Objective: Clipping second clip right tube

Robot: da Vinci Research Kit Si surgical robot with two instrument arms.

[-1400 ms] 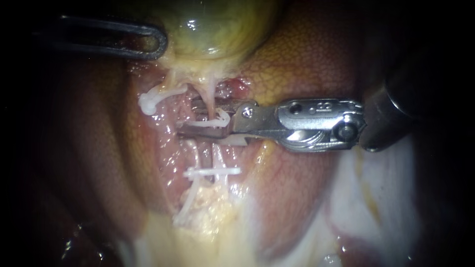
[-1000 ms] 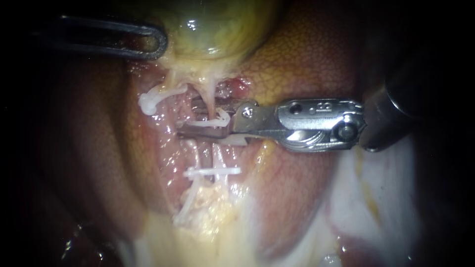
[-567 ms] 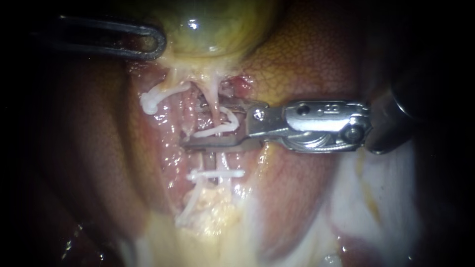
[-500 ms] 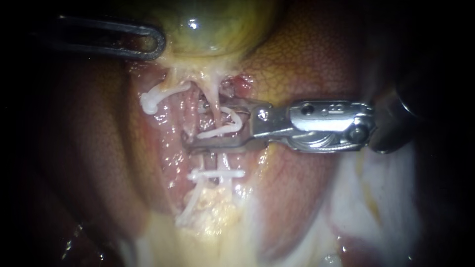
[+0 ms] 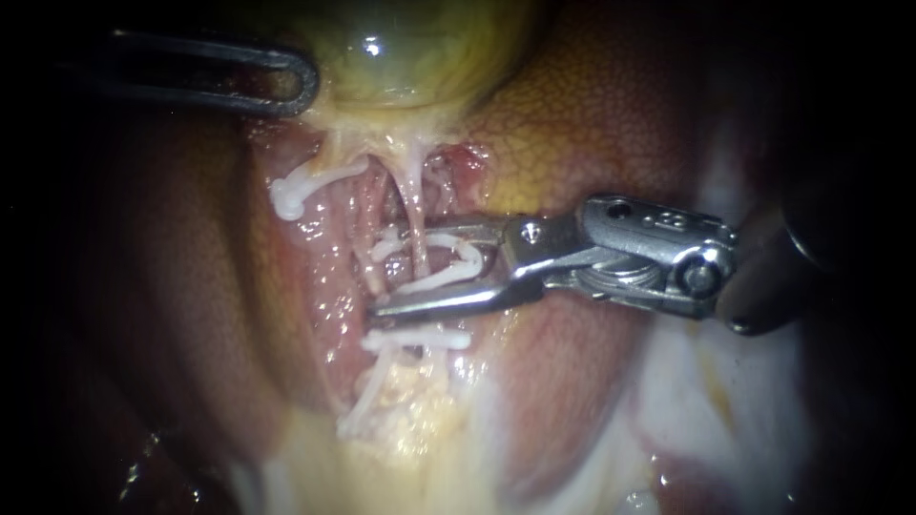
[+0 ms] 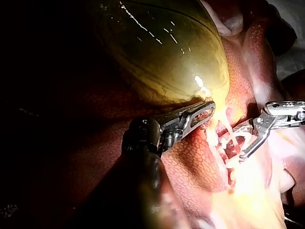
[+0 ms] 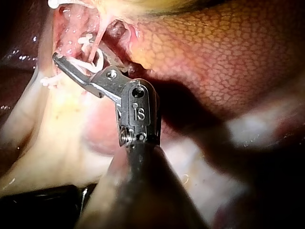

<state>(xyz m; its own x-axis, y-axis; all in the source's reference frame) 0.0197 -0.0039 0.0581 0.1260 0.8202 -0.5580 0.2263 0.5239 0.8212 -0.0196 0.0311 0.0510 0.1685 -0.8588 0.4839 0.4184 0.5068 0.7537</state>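
Seen through the endoscope, the right instrument reaches in from 3 o'clock, its end effector standing wide open at the centre with the right tube running down through the gap. A curved white clip lies in that gap, hooked around the tube; whether it touches both halves of the end effector cannot be told. A redder tube runs just beside the right tube on its 9 o'clock side, close to the tip of the lower half. Toward 6 o'clock, a straight white clip crosses the tubes above pale yellow tissue. A third white clip sits toward 10 o'clock. At 11 o'clock the left instrument comes in, its end effector closed on the lower edge of the gallbladder. Mottled liver lies toward 2 o'clock
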